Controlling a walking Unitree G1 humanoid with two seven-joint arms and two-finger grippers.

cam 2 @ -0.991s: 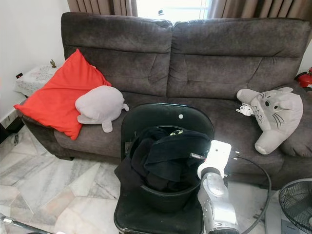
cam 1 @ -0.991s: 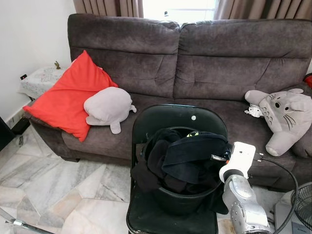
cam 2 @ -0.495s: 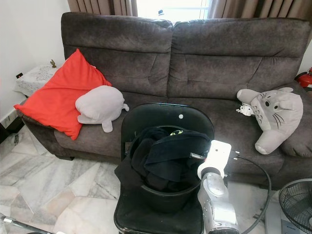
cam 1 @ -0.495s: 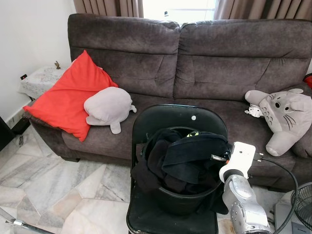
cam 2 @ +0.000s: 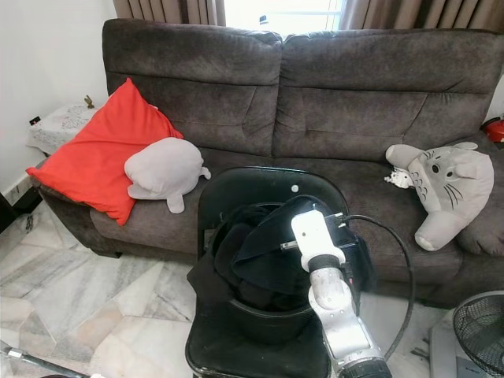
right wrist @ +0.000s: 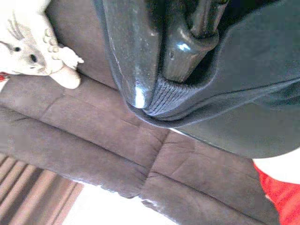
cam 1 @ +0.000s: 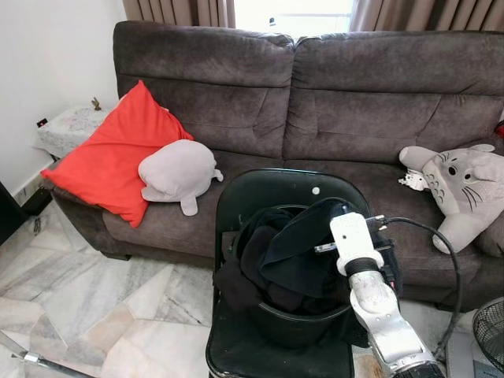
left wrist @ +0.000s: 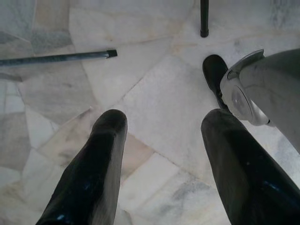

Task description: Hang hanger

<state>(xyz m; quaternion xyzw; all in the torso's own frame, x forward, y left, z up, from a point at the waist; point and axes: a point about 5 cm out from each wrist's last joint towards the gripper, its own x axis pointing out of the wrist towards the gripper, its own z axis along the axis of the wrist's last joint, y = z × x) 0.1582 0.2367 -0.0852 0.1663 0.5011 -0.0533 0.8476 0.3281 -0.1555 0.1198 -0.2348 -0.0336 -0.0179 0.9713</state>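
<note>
Dark knit garment (cam 1: 303, 252), ribbed at its hem, is pinched between the right gripper's (right wrist: 164, 70) glossy black fingers above a round black basket (cam 1: 291, 327); left gripper (left wrist: 161, 154) spread wide over marble floor (left wrist: 154, 93).

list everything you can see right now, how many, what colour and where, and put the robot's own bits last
Sofa: one, dark brown, along the back.
Cushion: one, red, sofa's left end.
Soft toy: one, plain grey, beside the cushion.
Cat toy: one, grey with whiskers, sofa's right end.
Chair: one, black, before the sofa.
Basket: one, black, on the chair.
Clothes: dark heap, in the basket.
Side table: one, pale cloth, far left.
Fan: one, black, lower right.
Floor: pale marble.
Right claw: black, shut on the clothes.
Left claw: black, open, above the floor.
</note>
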